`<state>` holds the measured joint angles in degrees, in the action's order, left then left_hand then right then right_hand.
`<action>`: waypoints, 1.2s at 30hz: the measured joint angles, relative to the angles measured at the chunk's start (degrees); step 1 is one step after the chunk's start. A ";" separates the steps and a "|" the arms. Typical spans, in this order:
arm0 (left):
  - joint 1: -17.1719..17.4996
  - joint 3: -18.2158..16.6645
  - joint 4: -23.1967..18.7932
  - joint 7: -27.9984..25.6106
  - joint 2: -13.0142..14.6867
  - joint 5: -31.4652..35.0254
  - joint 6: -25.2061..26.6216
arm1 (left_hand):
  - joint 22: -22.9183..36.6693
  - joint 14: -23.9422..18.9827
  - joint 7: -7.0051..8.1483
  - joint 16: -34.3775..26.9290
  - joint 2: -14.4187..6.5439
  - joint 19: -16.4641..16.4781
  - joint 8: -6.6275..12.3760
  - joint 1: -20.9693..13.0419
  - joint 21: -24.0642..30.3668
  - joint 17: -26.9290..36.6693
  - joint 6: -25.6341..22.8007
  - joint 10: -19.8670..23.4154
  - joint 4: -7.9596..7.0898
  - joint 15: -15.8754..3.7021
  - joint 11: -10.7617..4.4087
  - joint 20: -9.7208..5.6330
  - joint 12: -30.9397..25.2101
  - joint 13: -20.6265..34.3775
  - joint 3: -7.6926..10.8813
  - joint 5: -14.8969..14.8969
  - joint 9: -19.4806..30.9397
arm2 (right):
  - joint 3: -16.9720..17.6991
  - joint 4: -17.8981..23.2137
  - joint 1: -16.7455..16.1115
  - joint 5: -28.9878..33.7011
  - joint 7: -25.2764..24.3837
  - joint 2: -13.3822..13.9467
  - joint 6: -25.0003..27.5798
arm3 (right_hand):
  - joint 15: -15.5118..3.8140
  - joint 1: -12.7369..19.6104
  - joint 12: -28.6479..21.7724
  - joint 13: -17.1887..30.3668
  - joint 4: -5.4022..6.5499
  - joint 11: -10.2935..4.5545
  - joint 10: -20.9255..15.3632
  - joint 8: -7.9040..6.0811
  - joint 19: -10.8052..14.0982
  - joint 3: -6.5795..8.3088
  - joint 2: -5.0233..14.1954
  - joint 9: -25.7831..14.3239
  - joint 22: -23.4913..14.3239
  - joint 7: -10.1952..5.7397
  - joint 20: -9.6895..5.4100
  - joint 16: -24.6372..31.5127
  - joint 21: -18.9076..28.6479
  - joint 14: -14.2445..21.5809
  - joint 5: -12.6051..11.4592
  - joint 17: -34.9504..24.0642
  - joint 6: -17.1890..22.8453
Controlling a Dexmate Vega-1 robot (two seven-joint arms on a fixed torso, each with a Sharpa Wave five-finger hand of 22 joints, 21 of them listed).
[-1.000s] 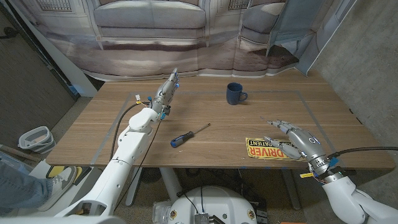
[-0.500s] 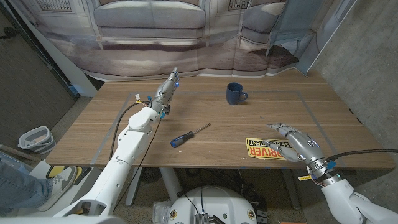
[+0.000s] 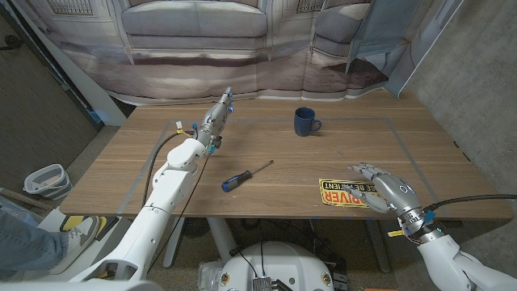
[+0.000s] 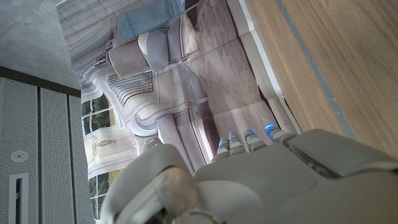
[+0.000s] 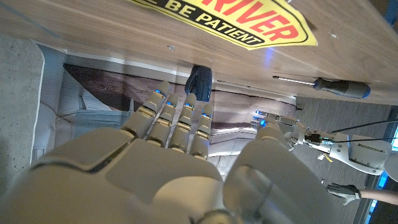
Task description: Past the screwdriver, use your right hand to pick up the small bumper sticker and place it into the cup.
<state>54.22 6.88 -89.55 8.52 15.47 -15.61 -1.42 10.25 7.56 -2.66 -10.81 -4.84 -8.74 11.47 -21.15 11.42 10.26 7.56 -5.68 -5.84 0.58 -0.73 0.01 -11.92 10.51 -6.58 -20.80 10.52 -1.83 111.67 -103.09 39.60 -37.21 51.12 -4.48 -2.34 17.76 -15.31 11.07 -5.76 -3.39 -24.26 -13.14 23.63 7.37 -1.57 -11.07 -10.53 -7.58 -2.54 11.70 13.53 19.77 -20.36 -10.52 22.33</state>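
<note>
While the left hand (image 3: 216,119) hovers far out above the left part of the wooden counter (image 3: 266,153), its fingers reach straight toward the counter's far edge, close together, and nothing is in them. In the left wrist view the same hand (image 4: 261,180) shows from behind, fingertips (image 4: 250,138) pointing at the printed sofa backdrop (image 4: 155,81) past the counter's edge.

Near the counter's middle lies the screwdriver (image 3: 245,175), its blue handle toward the near left and its metal shaft angled to the far right. Farther back and to the right stands the dark blue cup (image 3: 304,122), upright, handle turned right, well apart from everything else.

The bumper sticker (image 3: 346,194), yellow and black with red lettering, lies flat by the near edge, right of the screwdriver. The right hand (image 3: 384,187) is over the sticker's right end, fingers spread and stretched out to the far left, gripping nothing; whether it touches the sticker I cannot tell. From the right wrist, the hand (image 5: 161,168) shows extended fingers beside the sticker (image 5: 249,22).
</note>
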 measured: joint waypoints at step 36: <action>1.14 0.05 -3.01 -0.86 0.44 0.70 1.37 | 0.00 0.00 0.31 0.00 -0.30 -0.20 0.00 -0.30 0.00 0.28 -0.30 0.00 0.09 0.00 0.00 0.80 0.21 0.00 -0.37 0.00 0.00 | -4.77 -2.44 1.62 -1.79 -3.50 2.11 4.97 | 0.00 2.49 0.90 -0.01 -1.66 -1.92 1.77 0.67 0.16 -0.24 -2.04 0.01 -0.28 -1.96 3.48 -0.50 -0.45 -0.01 -1.09 0.00 -1.36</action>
<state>55.37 6.93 -92.55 7.66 15.90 -14.91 -0.05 10.25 7.56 -2.35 -10.82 -5.15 -8.94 11.47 -21.46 11.42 10.54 7.26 -5.68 -5.75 0.58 -0.73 0.81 -11.71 10.51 -6.95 -20.80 10.52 -6.60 109.22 -101.48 37.81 -40.71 53.23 0.49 -2.34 20.25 -14.40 11.06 -7.42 -5.31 -22.49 -12.47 23.79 7.13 -3.61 -11.06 -10.81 -9.54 0.94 11.20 13.08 19.76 -21.45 -10.52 20.97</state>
